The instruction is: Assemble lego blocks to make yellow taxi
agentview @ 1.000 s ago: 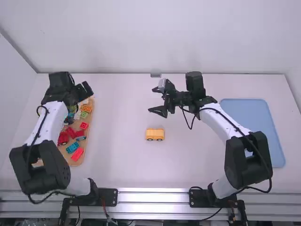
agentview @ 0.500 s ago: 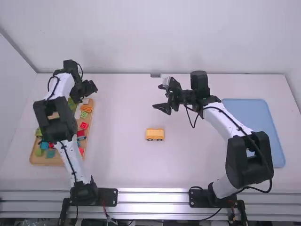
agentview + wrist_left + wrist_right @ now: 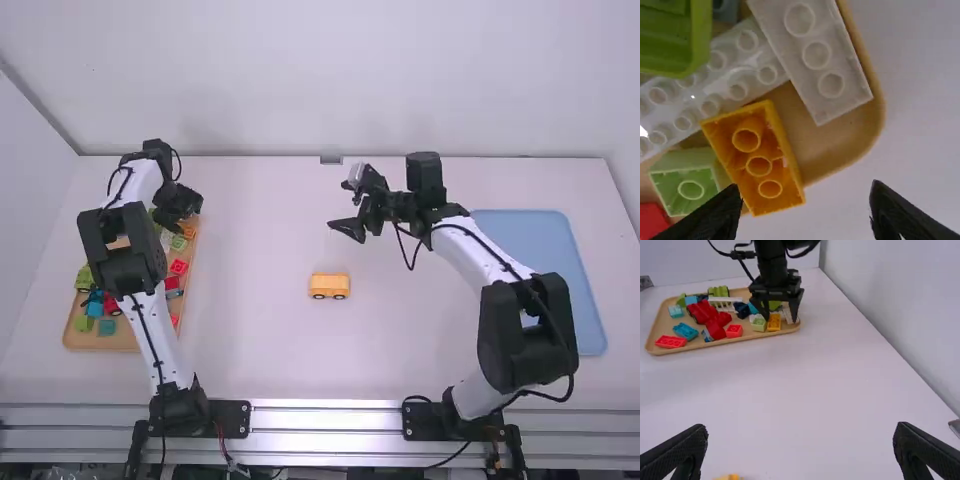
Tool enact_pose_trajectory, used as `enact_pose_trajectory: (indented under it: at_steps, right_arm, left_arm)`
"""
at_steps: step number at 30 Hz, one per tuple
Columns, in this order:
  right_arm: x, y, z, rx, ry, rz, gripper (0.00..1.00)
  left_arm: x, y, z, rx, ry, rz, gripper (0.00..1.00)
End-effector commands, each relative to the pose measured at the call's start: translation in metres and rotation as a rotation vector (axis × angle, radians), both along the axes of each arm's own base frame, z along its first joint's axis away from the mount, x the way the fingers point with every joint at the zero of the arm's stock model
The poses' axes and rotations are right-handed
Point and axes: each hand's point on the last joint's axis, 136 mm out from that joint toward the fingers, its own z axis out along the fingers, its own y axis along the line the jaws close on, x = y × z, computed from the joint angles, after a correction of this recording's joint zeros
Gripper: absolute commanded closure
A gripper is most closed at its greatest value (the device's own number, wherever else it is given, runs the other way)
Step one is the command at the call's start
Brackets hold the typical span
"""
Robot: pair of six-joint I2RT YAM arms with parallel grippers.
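My left gripper (image 3: 183,208) is over the far end of the wooden tray of blocks. In the left wrist view the left gripper (image 3: 806,207) is open above the tray's edge, an orange-yellow block (image 3: 759,159) lying hollow side up close to one finger. A clear block (image 3: 815,57) and a light green block (image 3: 687,185) lie around it. The yellow car body on wheels (image 3: 329,286) stands alone on the mid table. Beyond it, to the right, my right gripper (image 3: 348,208) hangs open and empty; the right wrist view shows the right gripper (image 3: 800,447) with fingers wide apart.
The wooden tray (image 3: 767,335) also holds red blocks (image 3: 715,325), blue blocks (image 3: 686,331) and green ones. A blue tray (image 3: 540,250) lies at the table's right side, beside the right arm. Walls rise behind and beside the table.
The left arm has swung and stretched away over the tray, and its gripper has since gone down toward the blocks. The right gripper has shifted a little to the right. The car has stayed put.
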Motion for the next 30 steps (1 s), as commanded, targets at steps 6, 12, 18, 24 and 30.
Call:
enact_pose_trajectory:
  at_steps: [6, 12, 18, 24, 30]
  right_arm:
    - [0.002, 0.0, -0.003, -0.012, -0.019, 0.006, 0.01]
    - [0.002, -0.001, -0.003, -0.012, -0.017, 0.005, 0.01]
    - [0.002, 0.0, -0.003, -0.012, -0.017, 0.006, 0.01]
    - [0.002, 0.0, -0.003, -0.012, -0.018, 0.006, 0.01]
    - [0.002, 0.0, -0.003, -0.012, -0.018, 0.006, 0.01]
  left_arm:
    - [-0.012, 0.004, -0.005, 0.011, 0.04, 0.11, 0.33]
    - [-0.015, 0.006, -0.005, 0.025, 0.053, 0.13, 0.42]
    - [-0.019, 0.005, -0.005, 0.042, 0.073, 0.151, 0.39]
    - [-0.014, 0.006, -0.005, 0.045, 0.056, 0.151, 0.41]
    - [-0.014, 0.006, -0.005, 0.045, 0.055, 0.15, 0.42]
